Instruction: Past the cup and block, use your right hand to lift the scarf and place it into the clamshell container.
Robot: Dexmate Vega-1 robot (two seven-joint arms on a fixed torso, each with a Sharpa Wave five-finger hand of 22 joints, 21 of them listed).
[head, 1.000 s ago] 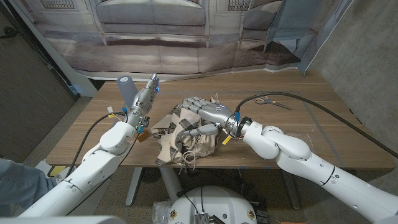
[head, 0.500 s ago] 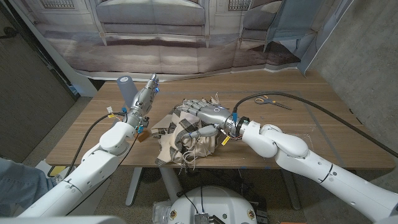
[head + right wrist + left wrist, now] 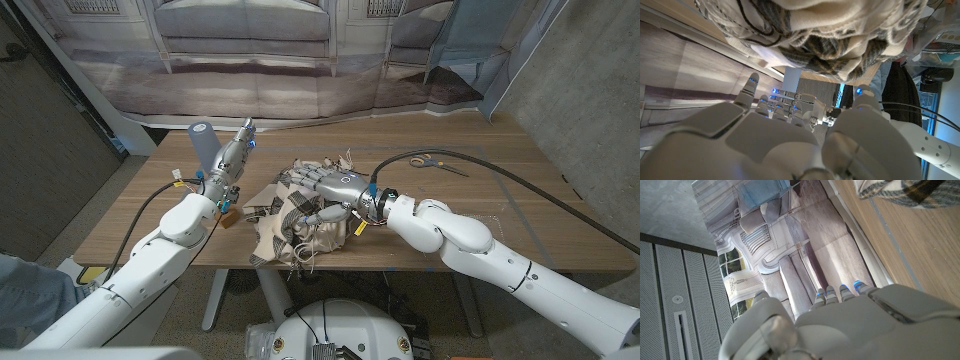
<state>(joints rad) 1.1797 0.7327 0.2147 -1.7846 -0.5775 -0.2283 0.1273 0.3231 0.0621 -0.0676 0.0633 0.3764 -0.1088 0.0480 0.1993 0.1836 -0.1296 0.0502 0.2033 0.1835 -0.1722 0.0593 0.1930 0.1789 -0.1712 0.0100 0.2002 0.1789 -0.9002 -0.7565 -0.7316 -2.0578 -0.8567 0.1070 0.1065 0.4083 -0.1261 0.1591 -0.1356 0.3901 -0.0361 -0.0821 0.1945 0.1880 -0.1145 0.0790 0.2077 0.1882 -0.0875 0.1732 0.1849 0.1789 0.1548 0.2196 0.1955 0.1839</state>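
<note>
Left hand point(image 3: 233, 160) stands up off the table's left part with its fingers straight and close together, holding nothing; beside it rises a grey cup point(image 3: 204, 146), and a small brown block point(image 3: 230, 212) sits just by the left forearm. Moving right, the scarf point(image 3: 290, 215), cream with dark plaid stripes and frayed fringe, lies bunched near the table's middle and front edge, apart from a clear clamshell container point(image 3: 345, 228) whose outline is hard to make out on the table's right part. Right hand point(image 3: 335, 187) lies over the top of the heap, fingers spread across the folds and thumb low against the side; whether any cloth is truly pinched I cannot tell, and in the right wrist view the scarf point(image 3: 815, 30) sits just past the fingertips with a gap showing.

To do this step well, I judge the hand should close deep into the thickest fold, not the fringe, so the whole bundle rises together; lift straight up enough that trailing ends clear the container's rim, and keep away from the cup and block on the left.

Further right, scissors point(image 3: 436, 163) lie on the wooden table point(image 3: 480, 140), well apart from the scarf, and a black cable runs from the right wrist above the table. Behind the table hangs a printed backdrop of a sofa and room, with grey walls at either side.
</note>
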